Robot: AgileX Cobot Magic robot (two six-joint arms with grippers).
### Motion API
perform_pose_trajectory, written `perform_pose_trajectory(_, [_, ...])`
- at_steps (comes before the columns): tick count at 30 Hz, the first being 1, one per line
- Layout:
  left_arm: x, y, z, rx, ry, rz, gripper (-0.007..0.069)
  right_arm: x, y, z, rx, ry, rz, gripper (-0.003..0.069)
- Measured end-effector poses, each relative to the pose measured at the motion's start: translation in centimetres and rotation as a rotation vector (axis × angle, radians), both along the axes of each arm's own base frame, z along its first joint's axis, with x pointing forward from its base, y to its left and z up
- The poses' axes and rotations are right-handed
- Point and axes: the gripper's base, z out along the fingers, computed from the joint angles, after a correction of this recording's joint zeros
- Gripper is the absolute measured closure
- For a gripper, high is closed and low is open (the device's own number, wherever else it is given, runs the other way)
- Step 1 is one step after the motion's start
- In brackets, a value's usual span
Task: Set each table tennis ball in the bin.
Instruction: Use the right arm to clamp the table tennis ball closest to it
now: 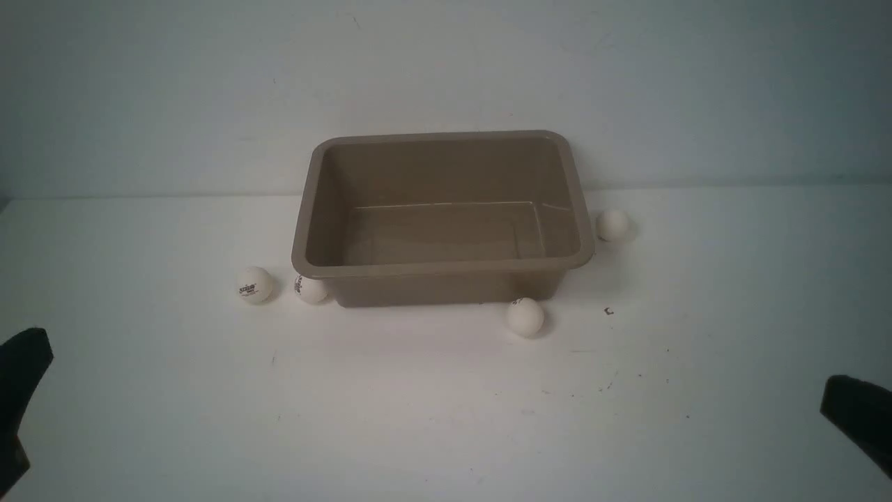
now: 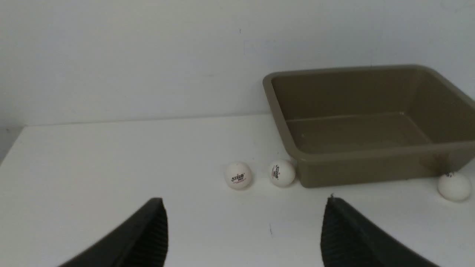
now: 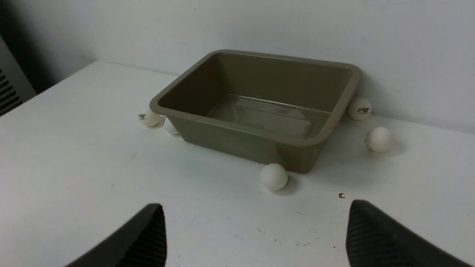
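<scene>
Left pincer (image 2: 244,199): being held high over the table (image 1: 390,432) with jaws wide apart. Both ribbed fingers (image 2: 148,237) are being seen clear of every object.

Right pincer (image 3: 256,204): likewise being held spread apart above the table, touching nothing.

Bin (image 1: 446,268): being seen upright ahead of both pincers, to the right of the left one and to the left of the right one. Its far side is standing near the wall (image 1: 446,70).

Five balls are being counted, all lying on the table outside the bin.
- Outer ball (image 2: 238,175): ahead of the left pincer and to its right, well apart from it, logo facing it.
- Corner ball (image 2: 282,173): just beside the outer ball, tucked under the bin's rim; contact cannot be told.
- Front ball (image 3: 274,177): ahead of the right pincer and to its left, just beside the bin's near wall.
- Side ball (image 3: 379,139): farther ahead, near the bin's right wall, apart from it.
- Rear ball (image 3: 359,108): farther from the right pincer than the side ball, between bin and wall, logo showing.
</scene>
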Motion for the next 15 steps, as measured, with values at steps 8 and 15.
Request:
perform_pose_trajectory(8, [1.4, -0.5, 2.3, 0.170, 0.158, -0.107, 0.0125, 3.1, 1.1, -0.8, -0.009, 0.063, 0.129, 0.0071])
perform_pose_trajectory(15, [3.5, -2.2, 2.1, 0.098, 0.162, -0.264, 0.0125, 6.6, 1.6, -2.8, -0.060, 0.143, 0.211, 0.0071])
